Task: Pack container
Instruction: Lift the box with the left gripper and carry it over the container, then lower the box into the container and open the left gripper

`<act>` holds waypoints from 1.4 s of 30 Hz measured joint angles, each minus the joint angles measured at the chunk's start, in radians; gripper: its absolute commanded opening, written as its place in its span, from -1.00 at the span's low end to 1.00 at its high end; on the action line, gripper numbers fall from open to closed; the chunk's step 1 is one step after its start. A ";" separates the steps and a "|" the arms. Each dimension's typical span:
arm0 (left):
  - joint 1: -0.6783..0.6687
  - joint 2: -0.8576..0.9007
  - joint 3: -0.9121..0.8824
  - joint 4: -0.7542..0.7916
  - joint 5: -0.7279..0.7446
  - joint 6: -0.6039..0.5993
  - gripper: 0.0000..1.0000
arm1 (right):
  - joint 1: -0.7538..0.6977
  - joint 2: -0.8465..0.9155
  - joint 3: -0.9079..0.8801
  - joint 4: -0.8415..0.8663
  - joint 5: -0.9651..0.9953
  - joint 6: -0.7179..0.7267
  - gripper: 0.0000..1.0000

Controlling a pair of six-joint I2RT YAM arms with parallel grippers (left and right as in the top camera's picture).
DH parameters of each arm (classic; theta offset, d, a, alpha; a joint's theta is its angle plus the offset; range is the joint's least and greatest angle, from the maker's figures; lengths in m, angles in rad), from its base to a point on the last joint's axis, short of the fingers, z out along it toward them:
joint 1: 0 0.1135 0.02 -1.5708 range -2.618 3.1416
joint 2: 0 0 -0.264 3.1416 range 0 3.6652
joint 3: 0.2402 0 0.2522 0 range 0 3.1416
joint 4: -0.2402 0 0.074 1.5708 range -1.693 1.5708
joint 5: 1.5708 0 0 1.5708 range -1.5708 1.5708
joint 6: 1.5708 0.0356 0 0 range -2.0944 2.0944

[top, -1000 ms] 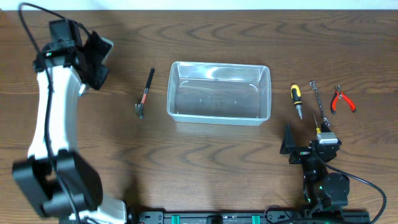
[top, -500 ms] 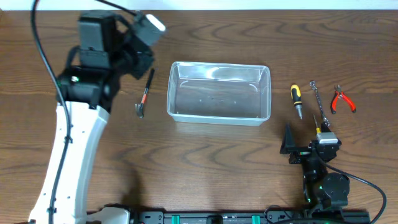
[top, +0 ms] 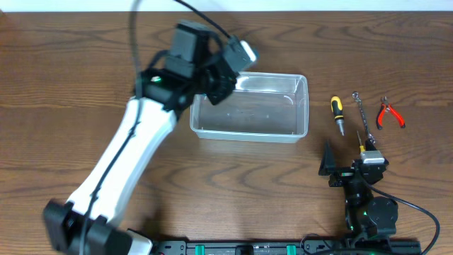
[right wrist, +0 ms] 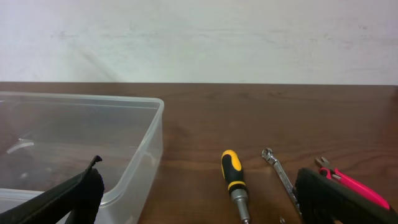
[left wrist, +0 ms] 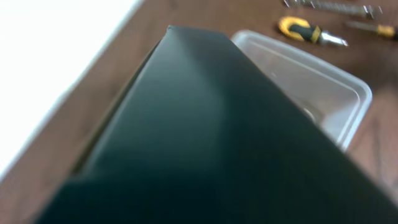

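Four tools lie unpacked on the surface in the overhead view, right of the tub: two screwdrivers, wrench and pliers. The tub sits mid-surface, and what shows of it looks empty, so I judge your packing barely begun. Your left pincer hangs over the tub's far left corner and hides it; it is pressed nearly together; whether it holds anything, I cannot tell. Your right pincer sits near you, just short of the tools.

From the left wrist, a dark blurred mass fills most of the frame. The tub's rim, the screwdrivers and the wrench peek past it.

From the right wrist, the right pincer is spread, pinching nothing. The tub is cut off at left, and the right finger half hides the pliers.
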 measured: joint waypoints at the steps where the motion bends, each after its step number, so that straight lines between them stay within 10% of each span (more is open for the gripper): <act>1: -0.016 0.028 0.000 -0.003 0.000 0.000 -0.88 | 0.000 0.000 0.000 0.000 0.000 0.000 0.99; 38: -0.129 0.431 0.003 -0.052 0.003 0.012 -0.85 | 0.000 0.000 0.000 0.000 0.000 0.000 0.98; 42: -0.129 0.433 0.003 -0.054 0.003 0.019 -0.35 | 0.000 0.000 0.000 0.000 0.000 0.000 0.99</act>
